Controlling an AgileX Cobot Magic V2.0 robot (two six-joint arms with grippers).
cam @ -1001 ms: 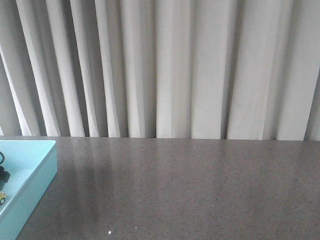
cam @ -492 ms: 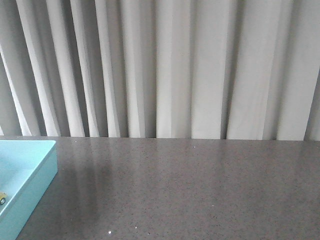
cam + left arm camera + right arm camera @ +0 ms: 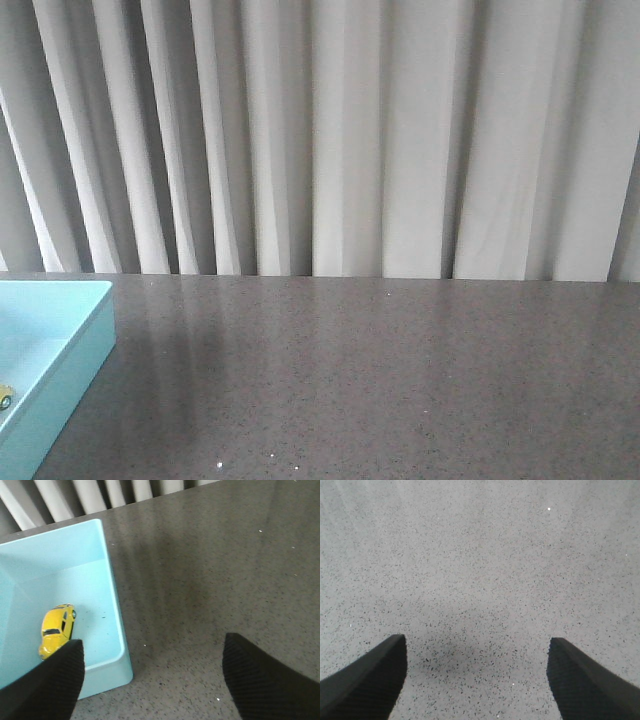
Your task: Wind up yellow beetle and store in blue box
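The yellow beetle (image 3: 56,629) lies inside the blue box (image 3: 114,611), close to the box's near wall. In the front view only a sliver of the yellow beetle (image 3: 4,396) shows at the left edge, inside the blue box (image 3: 75,345). My left gripper (image 3: 152,650) hangs open above the table beside the box's corner, with nothing between its fingers; one finger (image 3: 55,680) overlaps the box and the car's end in the view. My right gripper (image 3: 477,650) is open over bare table, holding nothing. Neither gripper shows in the front view.
Grey speckled tabletop (image 3: 380,380) stretches to the right of the box. Pale pleated curtains (image 3: 350,140) hang behind the table's far edge.
A second ago a dark piece of the left gripper showed over the box at the front view's left edge; it has since left that view. The beetle stays in the box.
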